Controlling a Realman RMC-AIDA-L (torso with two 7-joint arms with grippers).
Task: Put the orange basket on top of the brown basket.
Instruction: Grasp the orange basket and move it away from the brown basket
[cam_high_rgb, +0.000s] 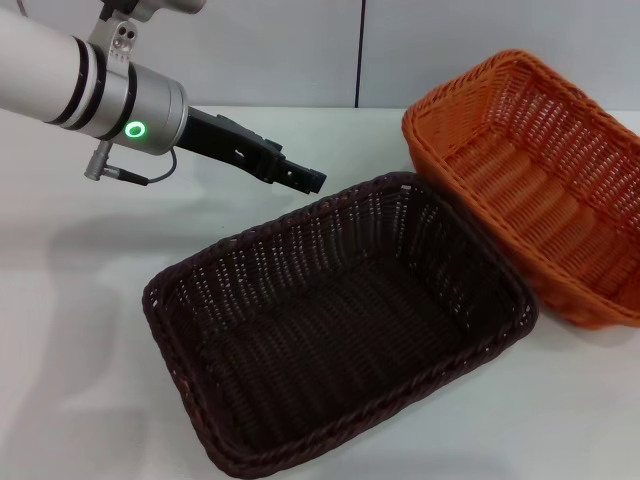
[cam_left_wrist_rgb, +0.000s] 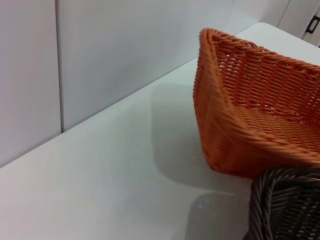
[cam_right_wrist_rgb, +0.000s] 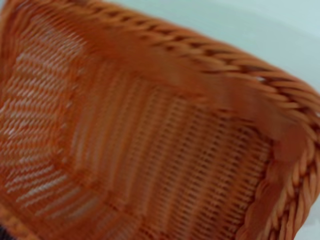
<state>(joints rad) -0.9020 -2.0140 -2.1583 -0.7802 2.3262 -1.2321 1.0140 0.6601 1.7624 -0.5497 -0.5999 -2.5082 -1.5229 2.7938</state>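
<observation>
The brown basket (cam_high_rgb: 340, 330) stands on the white table at the centre front; one corner of it also shows in the left wrist view (cam_left_wrist_rgb: 287, 205). The orange basket (cam_high_rgb: 545, 175) is at the back right, at an angle. Its near side is against the brown basket's far right rim. In the left wrist view the orange basket (cam_left_wrist_rgb: 250, 115) has its end resting on the table beside its shadow. The right wrist view looks close into the orange basket (cam_right_wrist_rgb: 150, 145). My left gripper (cam_high_rgb: 305, 180) hangs above the table behind the brown basket's far left rim, holding nothing. My right gripper is out of view.
The white table (cam_high_rgb: 90, 320) stretches to the left of the baskets. A pale panelled wall (cam_high_rgb: 300, 50) runs behind it, close to the orange basket's far end.
</observation>
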